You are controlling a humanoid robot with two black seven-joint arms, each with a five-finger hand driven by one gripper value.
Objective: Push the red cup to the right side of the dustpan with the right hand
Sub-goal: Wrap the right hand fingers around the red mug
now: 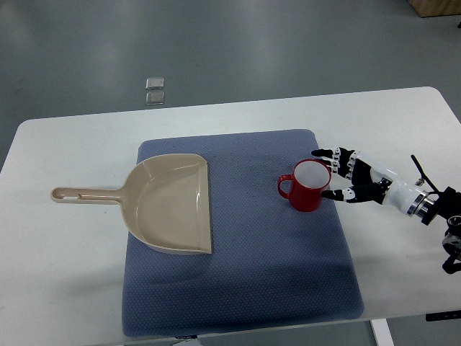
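Black and white fingers point(338, 173) of the right hand point(351, 176) are spread wide and hold nothing. The arm comes in from the right edge. The fingertips sit right at the cup point(307, 185), on its right side. They look like they touch its rim and wall, but it is hard to be sure.

Just left of the hand stands the red cup, upright, with its handle pointing away from the hand. It looks hard and smooth, and likely light and empty. It may slide well, but it could tip if pushed near the top. A low push on its wall seems best.

Under both lies a soft blue mat point(274, 288). It may slow the slide a bit.

Farther left of the hand, well apart from the cup, rests the tan dustpan point(173, 205). The cup is already on its right side.
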